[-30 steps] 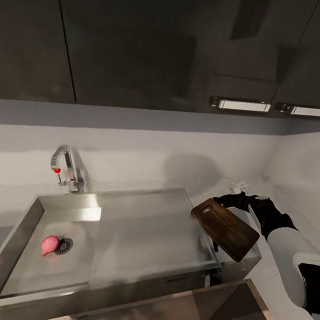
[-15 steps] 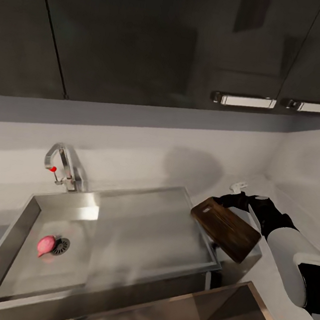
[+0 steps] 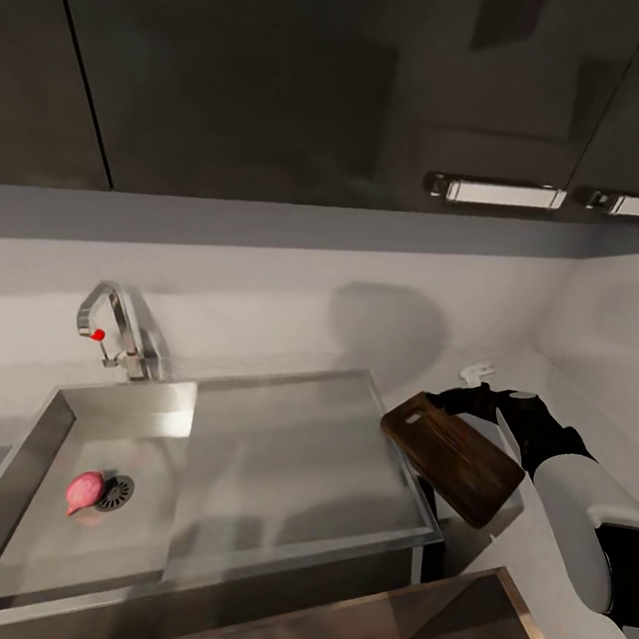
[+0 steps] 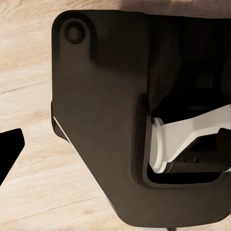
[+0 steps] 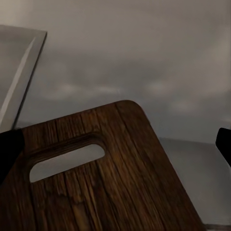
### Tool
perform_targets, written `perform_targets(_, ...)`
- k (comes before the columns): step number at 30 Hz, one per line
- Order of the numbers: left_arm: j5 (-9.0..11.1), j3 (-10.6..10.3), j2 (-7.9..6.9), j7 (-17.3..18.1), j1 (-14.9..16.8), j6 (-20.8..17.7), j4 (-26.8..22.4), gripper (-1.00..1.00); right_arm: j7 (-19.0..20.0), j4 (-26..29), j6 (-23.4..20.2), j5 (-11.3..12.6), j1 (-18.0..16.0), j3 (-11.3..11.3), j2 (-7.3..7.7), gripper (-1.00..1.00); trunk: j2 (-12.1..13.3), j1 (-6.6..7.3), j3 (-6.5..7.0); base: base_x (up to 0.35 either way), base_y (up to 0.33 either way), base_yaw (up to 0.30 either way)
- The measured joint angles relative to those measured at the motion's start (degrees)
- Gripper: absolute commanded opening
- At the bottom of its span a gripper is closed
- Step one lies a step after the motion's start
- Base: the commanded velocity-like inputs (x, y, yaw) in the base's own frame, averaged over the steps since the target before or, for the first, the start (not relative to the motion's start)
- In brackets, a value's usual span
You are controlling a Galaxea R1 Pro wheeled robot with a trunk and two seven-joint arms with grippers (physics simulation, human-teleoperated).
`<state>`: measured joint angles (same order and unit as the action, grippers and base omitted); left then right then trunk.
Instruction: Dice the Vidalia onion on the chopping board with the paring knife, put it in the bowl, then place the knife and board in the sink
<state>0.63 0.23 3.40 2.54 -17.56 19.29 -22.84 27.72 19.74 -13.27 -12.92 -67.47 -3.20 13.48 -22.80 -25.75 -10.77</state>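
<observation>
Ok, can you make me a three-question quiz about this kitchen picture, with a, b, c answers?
1. Where is the Vidalia onion?
a) in the sink, by the drain
b) on the chopping board
c) on the floor

2. What colour is the dot on the tap?
a) blue
b) red
c) green

3. How is the chopping board?
a) lying in the sink
b) held up, tilted, by the right gripper
c) hanging on the wall

Answers: 1a, the pink ball sits beside the drain; 2b, a red spot shows on the tap; 2 aside, 3b, the board slants at the right arm's end, above the sink's corner.
</observation>
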Motion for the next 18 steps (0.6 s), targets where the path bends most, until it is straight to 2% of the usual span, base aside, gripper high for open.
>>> perform_targets(5, 0.0, 0.0, 0.02, 0.0, 0.0, 0.0, 0.0, 1.00, 0.0, 0.0, 0.0, 0.0, 0.0, 0.0, 0.00, 1.00, 0.0, 0.01, -0.46, 0.053, -0.007, 0.000)
perform_targets(12, 0.0, 0.0, 0.25, 0.0, 0.0, -0.1, 0.2, 1.00, 0.0, 0.0, 0.0, 0.0, 0.0, 0.0, 0.00, 1.00, 0.0, 0.02, -1.10, 0.219, -0.058, 0.000)
perform_targets(18, 0.0, 0.0, 0.36, 0.0, 0.0, 0.0, 0.5, 1.00, 0.0, 0.0, 0.0, 0.0, 0.0, 0.0, 0.00, 1.00, 0.0, 0.00, -1.65, 0.058, -0.011, 0.000)
